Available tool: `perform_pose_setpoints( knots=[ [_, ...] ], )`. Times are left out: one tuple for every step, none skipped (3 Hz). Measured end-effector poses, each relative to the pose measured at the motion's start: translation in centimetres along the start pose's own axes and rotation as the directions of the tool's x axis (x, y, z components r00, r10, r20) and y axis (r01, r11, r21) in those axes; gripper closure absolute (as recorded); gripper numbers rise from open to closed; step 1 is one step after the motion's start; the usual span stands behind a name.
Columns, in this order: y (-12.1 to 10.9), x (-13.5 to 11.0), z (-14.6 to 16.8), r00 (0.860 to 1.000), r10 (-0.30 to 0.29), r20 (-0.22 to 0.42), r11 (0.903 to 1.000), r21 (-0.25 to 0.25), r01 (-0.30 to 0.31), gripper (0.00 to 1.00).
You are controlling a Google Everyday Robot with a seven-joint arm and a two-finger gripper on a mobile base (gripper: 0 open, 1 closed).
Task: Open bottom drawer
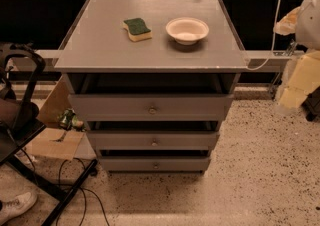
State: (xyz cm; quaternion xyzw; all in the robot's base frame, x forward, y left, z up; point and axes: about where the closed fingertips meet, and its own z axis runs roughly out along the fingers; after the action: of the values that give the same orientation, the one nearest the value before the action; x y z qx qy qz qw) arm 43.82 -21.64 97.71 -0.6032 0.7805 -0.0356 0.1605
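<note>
A grey cabinet [150, 55] with three drawers stands in the middle of the camera view. The bottom drawer [125, 164] has the slimmest, shortest front panel, low near the floor, with one small round centre knob [155, 165]. Its front sits about in line with the drawer above, with a dark gap over it. None of its inside shows. The mid-sized drawer front [120, 140] and the tallest drawer front [110, 107] are above it, each with a centre knob. My gripper is in view.
A green and yellow sponge [137, 28] and a white bowl [187, 30] lie on the cabinet top. A black stand [22, 115], cables [75, 190] and cardboard [52, 142] are at the left. My yellowish gripper is at the right. A shoe [15, 206] is at the bottom left.
</note>
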Motion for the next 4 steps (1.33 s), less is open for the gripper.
perform_pose_setpoints(
  knots=[
    [0.0,0.0,0.3,1.000,-0.001,0.000,1.0000,0.000,0.001,0.00],
    [0.8,-0.3,4.6,1.000,-0.018,0.002,0.9998,-0.009,0.018,0.00],
    [3.4,1.1,11.6,0.999,0.008,0.037,0.9988,-0.049,-0.006,0.00],
    [6.5,3.4,18.9,0.999,0.027,0.023,0.9973,-0.069,-0.025,0.00]
  ],
)
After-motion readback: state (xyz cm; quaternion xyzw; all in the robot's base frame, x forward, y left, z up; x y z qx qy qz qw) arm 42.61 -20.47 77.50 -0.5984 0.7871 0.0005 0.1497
